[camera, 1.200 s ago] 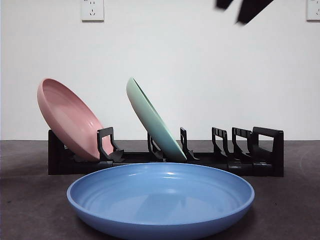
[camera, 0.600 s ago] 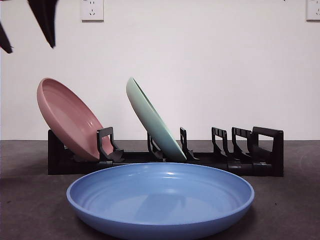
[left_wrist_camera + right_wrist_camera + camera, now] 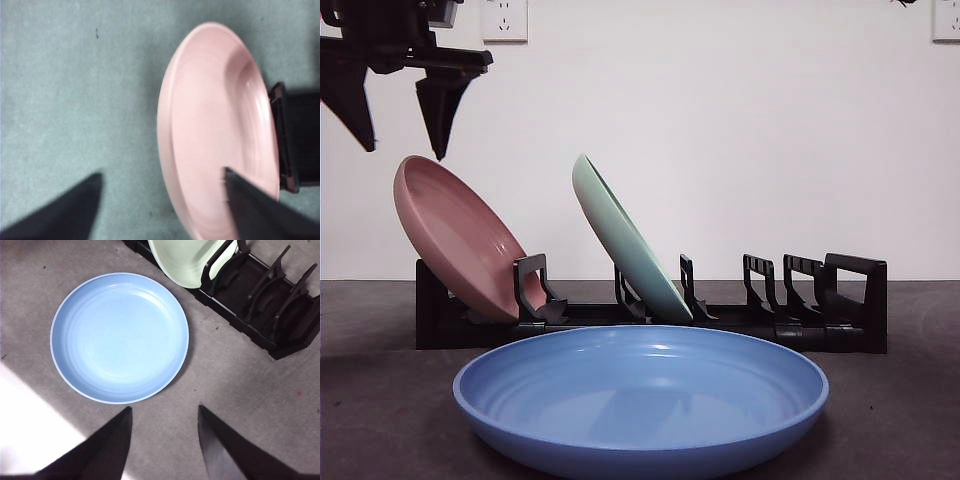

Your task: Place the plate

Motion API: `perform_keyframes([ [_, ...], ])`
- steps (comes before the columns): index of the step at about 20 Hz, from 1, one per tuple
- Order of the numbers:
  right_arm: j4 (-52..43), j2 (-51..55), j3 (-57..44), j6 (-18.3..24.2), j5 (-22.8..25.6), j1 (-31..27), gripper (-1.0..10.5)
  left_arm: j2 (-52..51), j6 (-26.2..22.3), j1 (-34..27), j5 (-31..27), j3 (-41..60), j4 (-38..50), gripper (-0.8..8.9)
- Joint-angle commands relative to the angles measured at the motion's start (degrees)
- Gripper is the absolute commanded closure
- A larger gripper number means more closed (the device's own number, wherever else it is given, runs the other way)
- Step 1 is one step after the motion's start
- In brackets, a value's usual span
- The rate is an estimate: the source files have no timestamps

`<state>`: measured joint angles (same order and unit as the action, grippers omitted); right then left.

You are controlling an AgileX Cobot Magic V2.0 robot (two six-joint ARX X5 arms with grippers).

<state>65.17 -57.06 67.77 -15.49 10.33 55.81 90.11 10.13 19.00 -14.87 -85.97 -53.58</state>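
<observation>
Above the pink plate [image 3: 460, 240], the left end effector [image 3: 400, 125] hangs spread, apparently clear of it.

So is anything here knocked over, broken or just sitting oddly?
Nothing looks broken or spilled. The pink plate and green plate lean in the black rack as they should. Only the blue plate lies flat on the table in front, not racked. The left gripper hangs open above the pink plate.

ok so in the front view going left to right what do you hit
left end effector, up high, open → pink plate leaning in the black rack → green plate leaning in the rack → the rack's bare slots. The blue plate lies flat in front, spanning the middle.
</observation>
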Motion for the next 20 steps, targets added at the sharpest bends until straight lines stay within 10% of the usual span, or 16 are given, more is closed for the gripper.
perform_keyframes([
  [1, -0.3, -0.5, 0.8, -0.9, 0.2, 0.6, 7.4, 0.8, 0.5, 0.2, -0.3, -1.6, 0.9, 5.65],
  [20, 1.0, -0.5, 0.8, -2.1, 0.3, 0.6, 7.4, 4.2, -0.5, 0.1, -0.4, -2.4, -0.1, 7.97],
])
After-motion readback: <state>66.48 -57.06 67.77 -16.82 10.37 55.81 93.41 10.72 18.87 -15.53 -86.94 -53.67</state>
